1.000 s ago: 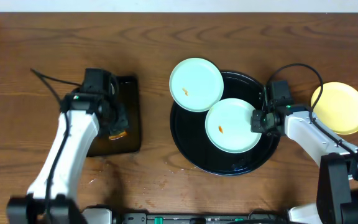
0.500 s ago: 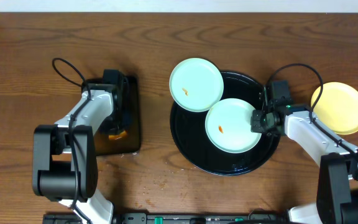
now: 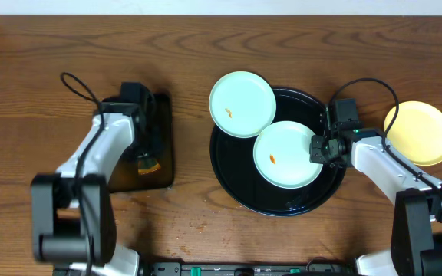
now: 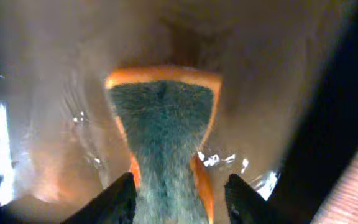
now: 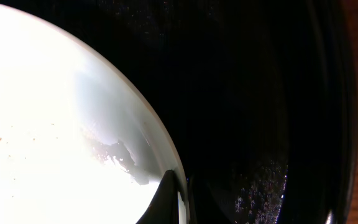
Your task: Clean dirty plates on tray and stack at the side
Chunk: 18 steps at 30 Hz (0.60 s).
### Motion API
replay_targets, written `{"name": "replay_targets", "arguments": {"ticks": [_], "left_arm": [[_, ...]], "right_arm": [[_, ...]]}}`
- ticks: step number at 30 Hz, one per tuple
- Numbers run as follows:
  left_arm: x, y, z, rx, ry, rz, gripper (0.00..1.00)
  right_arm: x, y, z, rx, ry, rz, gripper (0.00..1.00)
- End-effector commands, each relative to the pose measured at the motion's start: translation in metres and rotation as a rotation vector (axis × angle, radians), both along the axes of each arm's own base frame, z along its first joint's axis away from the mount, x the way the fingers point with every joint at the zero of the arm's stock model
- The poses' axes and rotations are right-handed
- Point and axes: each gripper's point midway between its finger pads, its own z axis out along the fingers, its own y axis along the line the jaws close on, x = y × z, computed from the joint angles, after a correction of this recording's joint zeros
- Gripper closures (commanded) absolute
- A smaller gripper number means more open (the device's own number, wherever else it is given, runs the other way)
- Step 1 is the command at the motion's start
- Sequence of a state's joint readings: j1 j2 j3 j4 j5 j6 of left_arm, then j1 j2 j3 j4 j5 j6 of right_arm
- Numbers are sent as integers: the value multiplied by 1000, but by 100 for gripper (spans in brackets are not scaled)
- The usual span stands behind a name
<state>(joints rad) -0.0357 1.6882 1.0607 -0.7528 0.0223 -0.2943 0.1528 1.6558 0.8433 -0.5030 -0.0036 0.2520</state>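
Sponge pick-up, seemingly, ahead of wiping. The left fingers (image 4: pixel 180 190) stand half-open astride the sponge (image 4: pixel 160 118) in its small rectangular tray (image 3: pixel 163 130) — whether they press it, I cannot tell. Next they must close and carry it across. The right fingers (image 3: pixel 318 149) pinch the near mint plate (image 3: pixel 282 165) by its rim, on the round black tray (image 3: pixel 282 205). Beyond, a second mint plate (image 3: pixel 242 103) overhangs the far rim — a yellow plate (image 3: pixel 420 132) lies on the bench (image 3: pixel 206 46).

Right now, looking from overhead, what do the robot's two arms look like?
The left arm and right arm match: white rounded link shells with black joint blocks. A thin black cable loops at the left wrist; another arcs over the right.
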Motion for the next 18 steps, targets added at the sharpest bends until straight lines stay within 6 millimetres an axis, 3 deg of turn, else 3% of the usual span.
{"name": "replay_targets", "arguments": {"ticks": [1, 10, 15, 18], "left_arm": [[2, 9, 8, 55, -23, -19, 50], [-1, 20, -34, 123, 15, -13, 52], [-5, 20, -46, 120, 53, -16, 92], [-3, 20, -38, 120, 40, -16, 93]], "right_arm": [[-33, -4, -36, -29, 142, 8, 99], [-34, -5, -36, -29, 146, 7, 99], [-35, -5, -36, -30, 149, 7, 99], [-35, -5, -36, -30, 149, 7, 99]]}}
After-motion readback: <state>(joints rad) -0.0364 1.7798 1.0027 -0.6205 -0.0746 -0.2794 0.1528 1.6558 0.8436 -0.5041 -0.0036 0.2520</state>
